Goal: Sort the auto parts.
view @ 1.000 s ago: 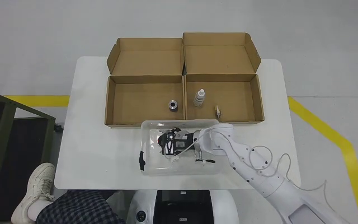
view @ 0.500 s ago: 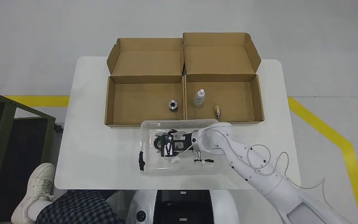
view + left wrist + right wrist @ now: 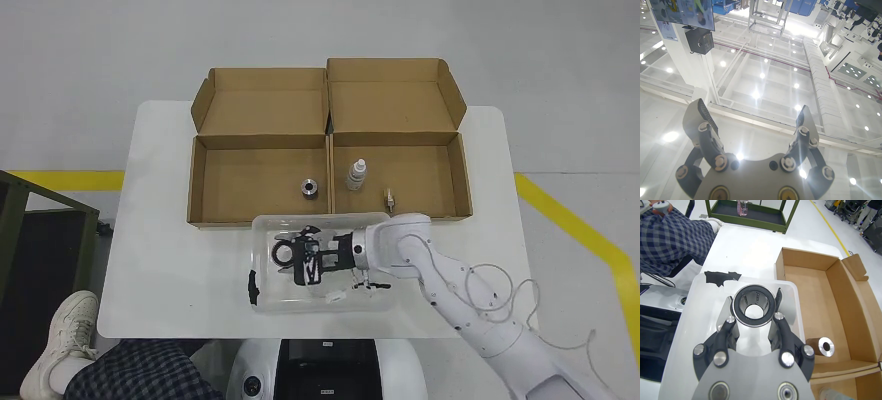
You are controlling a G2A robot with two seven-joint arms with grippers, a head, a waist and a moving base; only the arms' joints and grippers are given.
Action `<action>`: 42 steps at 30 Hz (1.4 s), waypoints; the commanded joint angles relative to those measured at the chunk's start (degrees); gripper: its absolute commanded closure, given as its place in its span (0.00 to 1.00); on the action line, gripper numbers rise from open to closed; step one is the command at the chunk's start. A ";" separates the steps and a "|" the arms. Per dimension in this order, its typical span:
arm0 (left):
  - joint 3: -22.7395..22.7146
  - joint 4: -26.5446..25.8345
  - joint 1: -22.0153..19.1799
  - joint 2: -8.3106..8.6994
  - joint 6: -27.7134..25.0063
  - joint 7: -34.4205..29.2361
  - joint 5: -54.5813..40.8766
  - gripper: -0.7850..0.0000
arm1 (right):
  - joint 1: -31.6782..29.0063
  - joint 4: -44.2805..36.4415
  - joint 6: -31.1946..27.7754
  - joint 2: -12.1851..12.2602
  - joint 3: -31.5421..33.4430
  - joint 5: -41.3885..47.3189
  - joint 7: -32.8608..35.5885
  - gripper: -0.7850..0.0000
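White table point(image 3: 160, 250) carries a clear bin point(image 3: 262, 232) at its near edge, and behind it a box point(image 3: 240, 180) holding a bushing point(image 3: 310, 186). The right gripper point(image 3: 305, 262) hangs over the bin.

Left wrist view: the left gripper point(image 3: 752, 106) faces the ceiling point(image 3: 772, 75), fingers spread wide.

Right wrist view: the right gripper pinches a bearing point(image 3: 754, 308) above the bin, beside the box.

My left gripper point(image 3: 752, 103) points up at a white gridded ceiling point(image 3: 776, 56) dotted with lamps point(image 3: 762, 75), ribbed fingers point(image 3: 705, 115) spread wide apart, a black box point(image 3: 699, 42) mounted on a white column point(image 3: 672, 62) beyond.
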 commanded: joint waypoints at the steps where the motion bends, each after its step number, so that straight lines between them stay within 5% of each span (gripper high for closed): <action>1: 0.00 0.00 0.00 0.00 0.00 0.00 0.00 0.00 | -0.36 -1.68 -0.06 0.27 1.20 0.56 0.12 1.00; 18: 0.00 0.00 0.00 0.00 0.00 0.00 0.00 0.00 | -3.07 -13.70 0.63 2.64 14.13 4.74 -2.31 1.00; 42: 0.00 0.00 0.00 0.00 0.00 0.00 0.00 0.00 | -7.62 -18.98 1.59 4.85 26.61 8.23 -6.52 1.00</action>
